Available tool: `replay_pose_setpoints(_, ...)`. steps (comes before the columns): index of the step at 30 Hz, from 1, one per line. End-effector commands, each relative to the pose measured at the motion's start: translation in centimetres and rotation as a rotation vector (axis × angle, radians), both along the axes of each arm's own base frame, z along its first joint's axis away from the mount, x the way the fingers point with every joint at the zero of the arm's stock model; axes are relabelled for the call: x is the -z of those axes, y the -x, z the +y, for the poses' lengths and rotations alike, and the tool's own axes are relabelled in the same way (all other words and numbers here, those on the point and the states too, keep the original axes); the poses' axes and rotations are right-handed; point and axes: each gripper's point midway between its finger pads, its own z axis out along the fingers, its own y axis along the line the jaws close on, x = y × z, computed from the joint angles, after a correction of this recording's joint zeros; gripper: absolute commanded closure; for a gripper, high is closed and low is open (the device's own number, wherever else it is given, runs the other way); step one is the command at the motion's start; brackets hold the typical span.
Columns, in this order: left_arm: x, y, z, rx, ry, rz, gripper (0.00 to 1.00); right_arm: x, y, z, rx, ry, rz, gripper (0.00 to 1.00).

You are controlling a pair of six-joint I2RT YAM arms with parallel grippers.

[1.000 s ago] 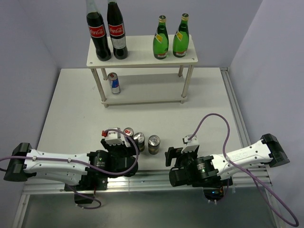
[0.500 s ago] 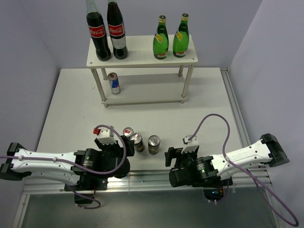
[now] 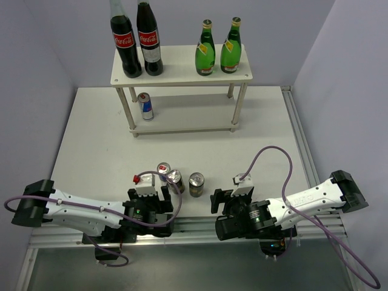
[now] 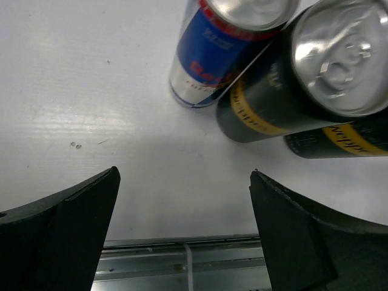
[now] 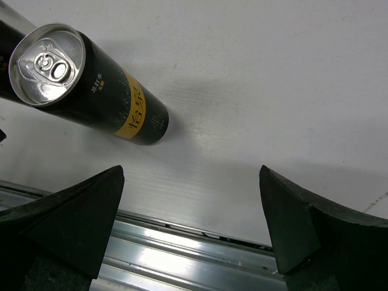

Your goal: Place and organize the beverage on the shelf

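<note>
Main risk: the blue-and-silver slim can (image 4: 212, 54) and the dark gold-banded can with a silver top (image 4: 291, 91) stand packed together, touching or nearly so (can't tell which). A finger going between them has no gap, so I'd expect it to shove or tip the neighbour; slim upright cans topple easily. Left gripper (image 4: 184, 173) is spread wide and empty, low over the white table (image 4: 91, 91). Both cans sit ahead of it and off to its right: blue one just right of its centre line, dark one ahead of its right finger, neither between the fingers. Probably needs a shift right before closing. Right gripper (image 5: 191, 170) is also wide and empty; a second dark gold-banded can (image 5: 103, 100) stands ahead and off to its left, outside the jaws. The white two-tier rack (image 3: 182, 66) is far ahead of both grippers, with two green glass bottles (image 3: 205, 51) on its top board and one more blue can (image 3: 145, 105) on the lower board. Three cans not yet shelved.
</note>
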Motion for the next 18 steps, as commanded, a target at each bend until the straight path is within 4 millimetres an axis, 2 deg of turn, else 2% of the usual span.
replay_pose_setpoints(1, 1.0, 0.0, 0.2, -0.034, 0.078, 0.018, 0.05, -0.7, -0.5, -0.2, 0.016, -0.036, -0.041, 0.01)
replay_pose_setpoints(5, 0.9, -0.6, 0.0, -0.033, 0.061, 0.001, 0.05, -0.7, -0.5, -0.1, 0.013, -0.037, -0.045, 0.01)
replay_pose_setpoints(13, 1.7, -4.0, -1.1, -0.063, -0.009, -0.032, 0.04, -0.7, -0.4, -0.1, 0.009, -0.034, -0.041, 0.01)
replay_pose_setpoints(18, 2.1, -5.9, 0.4, -0.116, -0.032, -0.043, 0.04, -0.7, -0.4, -0.1, 0.007, -0.040, -0.040, 0.01)
